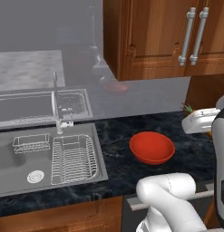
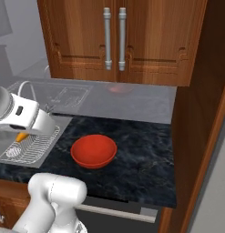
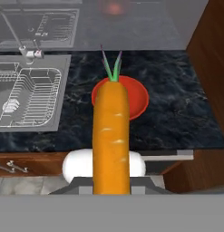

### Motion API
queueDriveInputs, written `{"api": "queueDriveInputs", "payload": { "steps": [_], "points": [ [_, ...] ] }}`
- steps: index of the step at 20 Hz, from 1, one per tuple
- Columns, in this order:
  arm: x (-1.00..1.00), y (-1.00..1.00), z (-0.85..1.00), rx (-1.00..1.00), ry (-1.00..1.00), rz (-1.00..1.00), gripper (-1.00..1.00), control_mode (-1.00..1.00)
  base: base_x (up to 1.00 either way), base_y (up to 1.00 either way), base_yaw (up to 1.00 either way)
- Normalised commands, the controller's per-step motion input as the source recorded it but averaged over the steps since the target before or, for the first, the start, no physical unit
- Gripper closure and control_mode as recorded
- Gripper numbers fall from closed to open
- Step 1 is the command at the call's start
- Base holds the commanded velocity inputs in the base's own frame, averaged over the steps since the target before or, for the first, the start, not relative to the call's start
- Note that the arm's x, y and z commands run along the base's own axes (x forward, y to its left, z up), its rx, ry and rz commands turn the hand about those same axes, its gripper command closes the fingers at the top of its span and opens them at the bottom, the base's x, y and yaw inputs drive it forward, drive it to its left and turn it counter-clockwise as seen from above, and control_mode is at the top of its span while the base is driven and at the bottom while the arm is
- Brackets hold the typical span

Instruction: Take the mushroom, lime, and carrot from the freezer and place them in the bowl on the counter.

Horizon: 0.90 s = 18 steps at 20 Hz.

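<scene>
My gripper [image 1: 198, 121] is shut on the carrot [image 3: 111, 136], an orange root with a green leafy tuft [image 1: 187, 108]. It hovers above the dark marbled counter [image 1: 115, 136], to the right of the bowl in the left base view. In the right base view the gripper [image 2: 29, 125] hangs left of the bowl, and the carrot's orange end [image 2: 22, 135] pokes out below it. The glossy red-orange bowl [image 1: 152, 147] [image 2: 93, 151] stands on the counter with nothing visible inside. In the hand view the carrot's tuft overlaps the bowl [image 3: 138, 102]. The mushroom, lime and freezer are out of view.
A grey steel sink [image 1: 22, 174] with a draining rack [image 1: 73, 158] and a faucet [image 1: 56, 106] lies left of the bowl. Brown wooden cabinets [image 2: 114, 41] with steel handles hang above the counter. A tall wooden side panel [image 2: 196, 113] bounds the counter's right end.
</scene>
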Motion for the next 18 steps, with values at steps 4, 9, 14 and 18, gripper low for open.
{"api": "queueDriveInputs", "payload": {
  "steps": [4, 9, 14, 18],
  "points": [
    [0.0, 0.0, 0.0, 0.0, 0.0, 0.0, 1.0, 1.0, 0.5, 0.0, 0.0],
    [0.15, 0.0, -0.16, 0.0, 0.01, 0.0, 1.0, -1.0, 0.26, 0.0, 0.0],
    [0.41, -0.01, -0.74, 0.0, 0.04, 0.0, 1.0, -1.0, 0.0, 0.0, 0.0],
    [0.5, 0.0, -0.84, 0.0, 0.08, 0.0, 1.0, -1.0, 0.0, 0.0, 0.0]
  ]
}}
